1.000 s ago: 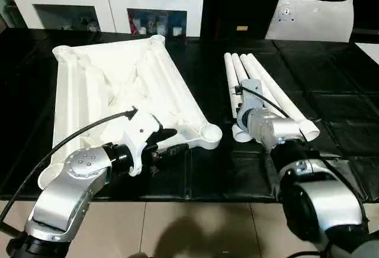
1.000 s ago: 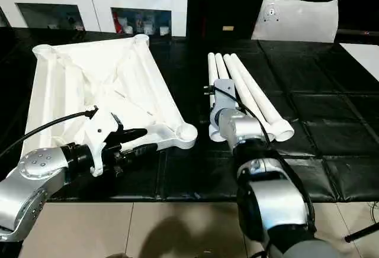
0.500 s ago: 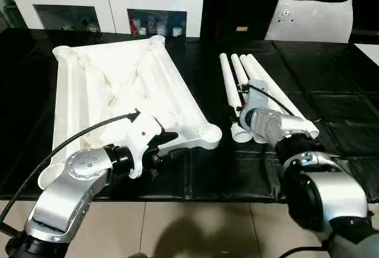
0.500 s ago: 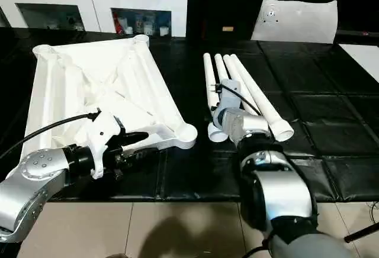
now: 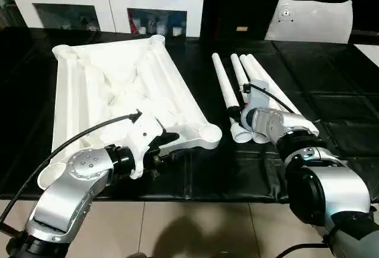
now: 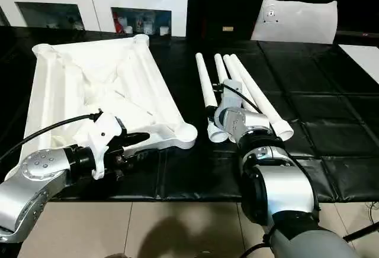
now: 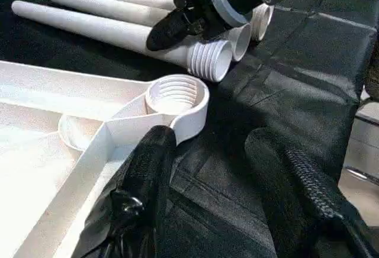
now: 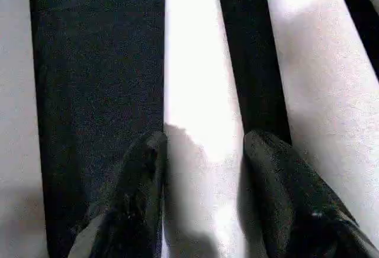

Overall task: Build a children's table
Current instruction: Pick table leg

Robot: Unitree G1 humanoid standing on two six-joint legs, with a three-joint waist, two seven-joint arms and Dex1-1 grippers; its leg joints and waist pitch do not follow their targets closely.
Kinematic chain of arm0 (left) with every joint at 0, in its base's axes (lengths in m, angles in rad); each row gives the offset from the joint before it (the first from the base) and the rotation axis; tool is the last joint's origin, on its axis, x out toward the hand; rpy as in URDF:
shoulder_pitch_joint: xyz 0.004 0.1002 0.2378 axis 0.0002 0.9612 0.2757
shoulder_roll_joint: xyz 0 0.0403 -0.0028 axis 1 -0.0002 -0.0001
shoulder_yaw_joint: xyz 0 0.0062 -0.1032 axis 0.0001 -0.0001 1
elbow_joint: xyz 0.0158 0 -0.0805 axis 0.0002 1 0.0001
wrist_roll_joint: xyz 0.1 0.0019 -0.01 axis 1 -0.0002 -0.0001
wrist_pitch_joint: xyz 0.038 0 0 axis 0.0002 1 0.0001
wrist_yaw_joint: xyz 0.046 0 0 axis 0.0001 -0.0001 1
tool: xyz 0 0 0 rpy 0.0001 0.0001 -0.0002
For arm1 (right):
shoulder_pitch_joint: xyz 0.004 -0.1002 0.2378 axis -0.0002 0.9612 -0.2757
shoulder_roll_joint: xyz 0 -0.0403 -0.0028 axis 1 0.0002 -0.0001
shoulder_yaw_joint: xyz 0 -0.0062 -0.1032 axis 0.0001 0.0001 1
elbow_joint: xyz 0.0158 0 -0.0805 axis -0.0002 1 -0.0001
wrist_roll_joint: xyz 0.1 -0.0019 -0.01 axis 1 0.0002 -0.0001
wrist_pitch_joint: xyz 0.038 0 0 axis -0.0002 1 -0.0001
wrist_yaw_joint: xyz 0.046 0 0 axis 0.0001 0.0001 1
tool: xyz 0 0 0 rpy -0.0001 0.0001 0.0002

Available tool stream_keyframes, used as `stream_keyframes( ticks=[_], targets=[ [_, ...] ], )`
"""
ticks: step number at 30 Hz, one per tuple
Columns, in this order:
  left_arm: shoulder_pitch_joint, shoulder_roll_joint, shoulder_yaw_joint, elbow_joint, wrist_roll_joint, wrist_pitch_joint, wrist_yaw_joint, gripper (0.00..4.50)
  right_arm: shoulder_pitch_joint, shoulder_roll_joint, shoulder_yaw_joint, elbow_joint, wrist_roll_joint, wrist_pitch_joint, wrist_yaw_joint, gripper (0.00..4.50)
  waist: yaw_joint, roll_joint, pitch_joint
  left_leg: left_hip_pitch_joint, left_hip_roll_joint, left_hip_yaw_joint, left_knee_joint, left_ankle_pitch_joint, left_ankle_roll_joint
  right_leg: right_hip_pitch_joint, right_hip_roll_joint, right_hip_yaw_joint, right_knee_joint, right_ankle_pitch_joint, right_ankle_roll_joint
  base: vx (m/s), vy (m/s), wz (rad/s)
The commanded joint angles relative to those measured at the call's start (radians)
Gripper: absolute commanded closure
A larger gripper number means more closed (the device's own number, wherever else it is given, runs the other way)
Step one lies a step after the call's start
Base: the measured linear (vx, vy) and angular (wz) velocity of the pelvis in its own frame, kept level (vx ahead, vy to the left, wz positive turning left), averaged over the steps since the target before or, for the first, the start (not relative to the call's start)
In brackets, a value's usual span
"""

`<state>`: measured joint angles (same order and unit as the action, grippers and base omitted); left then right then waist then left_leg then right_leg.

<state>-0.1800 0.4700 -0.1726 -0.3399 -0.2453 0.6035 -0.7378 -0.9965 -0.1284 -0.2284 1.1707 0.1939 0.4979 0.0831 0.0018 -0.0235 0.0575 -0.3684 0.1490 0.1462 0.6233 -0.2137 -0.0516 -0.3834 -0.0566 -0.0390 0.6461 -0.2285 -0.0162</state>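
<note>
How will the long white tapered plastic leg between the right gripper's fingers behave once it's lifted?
The long white tapered plastic leg looks stiff, so it probably won't sag. Held near its threaded end by the right gripper, the far end will likely droop or swing. Its smooth round surface may slip or turn between the black fingers.

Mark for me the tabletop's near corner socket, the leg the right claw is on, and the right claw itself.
corner socket [image 7: 176,92], left wrist view, threaded rim.
leg [image 5: 223,80], left eye view, mid-shaft of the leftmost one.
right claw [image 8: 204,151], right wrist view, between its fingertips.
</note>
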Motion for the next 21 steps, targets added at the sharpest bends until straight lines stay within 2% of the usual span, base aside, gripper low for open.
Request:
stream_keyframes(
  ticks=[1, 10, 12, 14, 15, 18, 19, 20, 21],
  targets=[
    [-0.012, 0.005, -0.013, 0.006, 0.002, -0.011, -0.001, 2.19, -0.006, -0.001, -0.002, 0.028, -0.002, 0.008, 0.001, 2.66, -0.003, 0.005, -0.06, 0.001, 0.065, -0.002, -0.074, -0.1, 0.024, 0.044, -0.076, 0.048, -0.069, -0.048, -0.273, 0.0, 0.0, 0.0],
    [-0.018, -0.004, -0.008, 0.01, -0.003, -0.004, 0.008, 2.19, -0.005, 0.001, -0.022, 0.023, 0.012, -0.026, 0.007, 2.7, -0.003, 0.007, -0.059, 0.002, 0.067, -0.003, -0.076, -0.122, 0.014, 0.042, -0.077, 0.048, -0.071, -0.068, -0.27, 0.0, 0.0, 0.0],
    [-0.034, -0.028, 0.015, 0.023, -0.013, 0.017, 0.039, 2.19, -0.004, -0.002, -0.041, -0.007, 0.032, -0.08, 0.034, 2.7, -0.002, 0.006, -0.061, 0.001, 0.066, -0.002, -0.073, -0.101, 0.02, 0.045, -0.078, 0.049, -0.069, -0.041, -0.274, 0.0, 0.0, 0.0],
    [-0.034, -0.029, 0.015, 0.023, -0.013, 0.017, 0.04, 2.02, -0.004, -0.002, -0.041, -0.008, 0.033, -0.081, 0.034, 2.7, -0.001, 0.006, -0.063, -0.001, 0.066, -0.002, -0.072, -0.08, 0.029, 0.046, -0.078, 0.049, -0.067, -0.011, -0.279, 0.0, 0.0, 0.0],
    [-0.055, -0.052, 0.033, 0.049, -0.001, 0.007, 0.077, 1.85, 0.0, -0.008, -0.052, -0.04, 0.048, -0.127, 0.08, 2.7, 0.001, 0.005, -0.065, -0.003, 0.065, -0.001, -0.07, -0.051, 0.047, 0.048, -0.078, 0.048, -0.063, 0.034, -0.288, 0.0, 0.0, 0.0],
    [-0.071, -0.068, 0.045, 0.07, 0.007, -0.003, 0.103, 1.72, 0.008, -0.012, -0.052, -0.074, 0.056, -0.157, 0.126, 2.71, 0.004, 0.005, -0.07, -0.005, 0.064, -0.001, -0.066, -0.012, 0.077, 0.052, -0.077, 0.047, -0.059, 0.1, -0.298, 0.0, 0.0, 0.0],
    [-0.093, -0.088, 0.061, 0.097, 0.016, -0.002, 0.141, 1.72, 0.02, -0.016, -0.062, -0.112, 0.079, -0.171, 0.179, 2.71, 0.003, 0.007, -0.073, -0.005, 0.065, -0.002, -0.063, 0.013, 0.093, 0.052, -0.076, 0.046, -0.054, 0.14, -0.306, 0.0, 0.0, 0.0],
    [-0.104, -0.1, 0.07, 0.106, 0.015, -0.006, 0.154, 1.47, 0.026, -0.017, -0.073, -0.131, 0.097, -0.175, 0.205, 2.93, 0.005, 0.005, -0.075, -0.007, 0.065, -0.002, -0.061, 0.029, 0.111, 0.054, -0.077, 0.046, -0.053, 0.165, -0.312, 0.0, 0.0, 0.0],
    [-0.116, -0.114, 0.081, 0.117, 0.011, -0.012, 0.167, 1.41, 0.033, -0.019, -0.088, -0.152, 0.118, -0.182, 0.237, 3.08, 0.007, 0.004, -0.077, -0.008, 0.065, -0.002, -0.059, 0.048, 0.128, 0.055, -0.078, 0.046, -0.051, 0.186, -0.318, 0.0, 0.0, 0.0]
  ],
)
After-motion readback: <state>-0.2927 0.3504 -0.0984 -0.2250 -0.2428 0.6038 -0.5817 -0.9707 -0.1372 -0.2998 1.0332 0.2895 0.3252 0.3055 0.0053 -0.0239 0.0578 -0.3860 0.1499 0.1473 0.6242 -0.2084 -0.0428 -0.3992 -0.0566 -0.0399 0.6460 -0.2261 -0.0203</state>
